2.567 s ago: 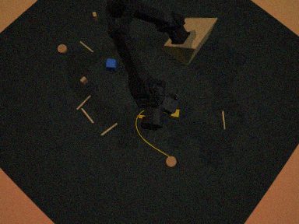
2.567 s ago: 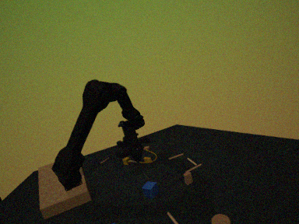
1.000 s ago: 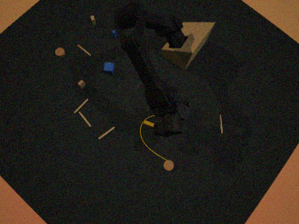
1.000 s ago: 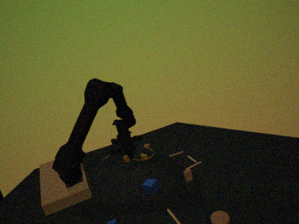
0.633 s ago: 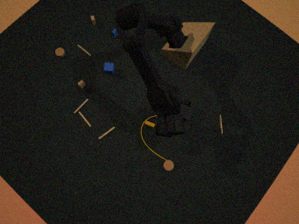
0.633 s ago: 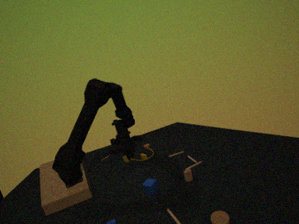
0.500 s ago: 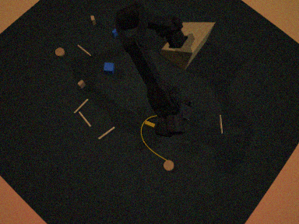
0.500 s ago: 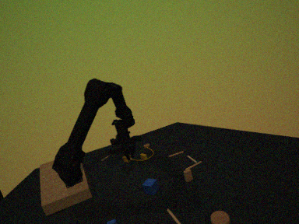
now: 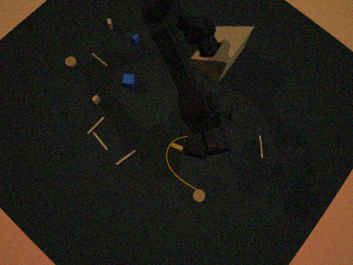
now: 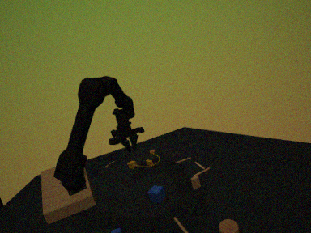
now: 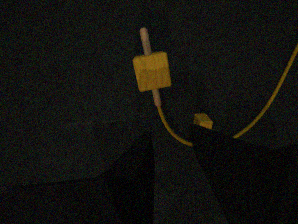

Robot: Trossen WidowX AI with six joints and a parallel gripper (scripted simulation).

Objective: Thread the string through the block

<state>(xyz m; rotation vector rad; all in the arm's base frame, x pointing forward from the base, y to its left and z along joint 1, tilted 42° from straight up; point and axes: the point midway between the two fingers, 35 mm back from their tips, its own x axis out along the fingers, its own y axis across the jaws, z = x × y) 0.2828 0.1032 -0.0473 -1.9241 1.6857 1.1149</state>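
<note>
The thin stick (image 11: 145,41) lies through the yellow block (image 11: 152,71) (image 10: 131,164), with an end showing on each side. The yellow string (image 11: 167,128) (image 9: 170,167) starts at the stick end nearer my fingers, outside the block, and curves to the round button (image 9: 199,195) (image 10: 152,151). My gripper (image 11: 170,134) (image 10: 130,150) is partly open with nothing held, a little above the table. Its fingertips are just short of that stick end, and the right finger hides part of the string. In the top view the arm hides the block and stick.
A smaller yellow piece (image 9: 176,146) (image 10: 149,163) (image 11: 202,120) lies close to the gripper, by the string. Loose sticks (image 9: 125,157) (image 9: 100,141) (image 9: 261,146), blue cubes (image 9: 129,80) (image 9: 135,39), small wooden pieces (image 9: 96,98) (image 9: 109,24) and a wooden disc (image 9: 71,62) lie farther off.
</note>
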